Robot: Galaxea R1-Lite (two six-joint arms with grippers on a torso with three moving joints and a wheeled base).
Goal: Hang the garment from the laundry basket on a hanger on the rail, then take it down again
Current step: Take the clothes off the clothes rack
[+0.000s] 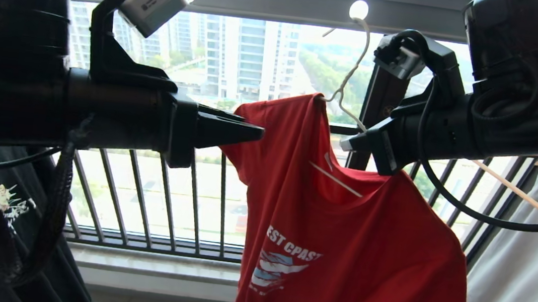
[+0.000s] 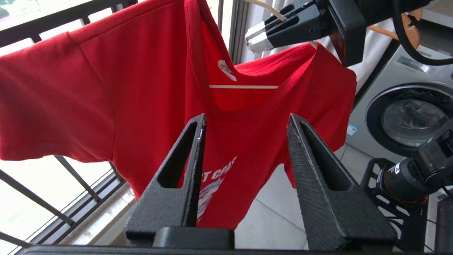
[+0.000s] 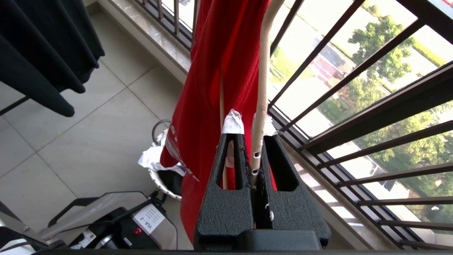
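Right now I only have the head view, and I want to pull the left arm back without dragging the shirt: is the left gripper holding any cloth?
Observer: No. The left gripper is open, and the shirt hangs beyond its tips, with no cloth between them.
Operator: What does the right one hold?
Observer: The right gripper is shut on the hanger wire, right beside the shirt's cloth.
Operator: Where is the basket?
Observer: The basket stands on the floor below the shirt, with white cloth over its rim.
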